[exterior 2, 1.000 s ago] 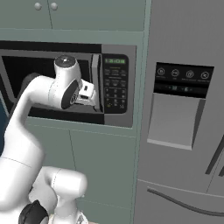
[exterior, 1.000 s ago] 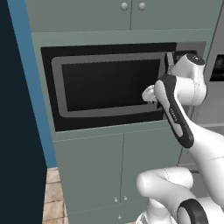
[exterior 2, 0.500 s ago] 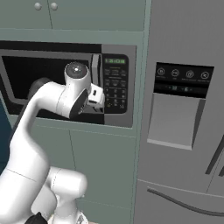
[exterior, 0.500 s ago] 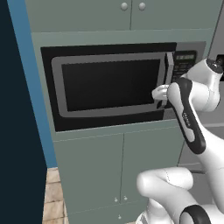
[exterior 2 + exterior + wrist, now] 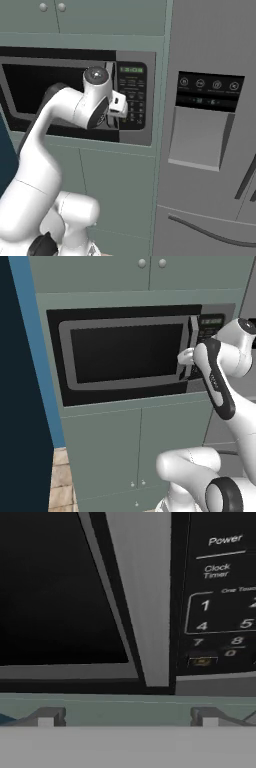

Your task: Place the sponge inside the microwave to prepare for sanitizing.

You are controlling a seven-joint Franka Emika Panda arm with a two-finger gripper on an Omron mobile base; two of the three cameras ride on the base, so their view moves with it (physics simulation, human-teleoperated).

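Observation:
The microwave (image 5: 125, 353) is built into the green cabinet wall, and its dark window door is closed. My gripper (image 5: 186, 357) hovers at the right end of the door, just in front of the grey vertical handle (image 5: 193, 331) and beside the keypad (image 5: 211, 323). From the right base view the gripper (image 5: 118, 105) sits against the microwave (image 5: 30, 90) next to the keypad (image 5: 133, 97). In the hand view the gripper (image 5: 127, 718) is open with nothing between its fingertips (image 5: 47, 717); the handle (image 5: 140, 587) rises straight ahead. The sponge is out of view.
Green cabinet doors (image 5: 135, 446) stand below the microwave, and more sit above it. A grey fridge with a dispenser recess (image 5: 197, 135) stands to the right. A dark blue panel (image 5: 20, 381) borders the cabinets on the left.
The hand has swung right across the door front, from the window's right part to the handle beside the keypad. The door has stayed closed.

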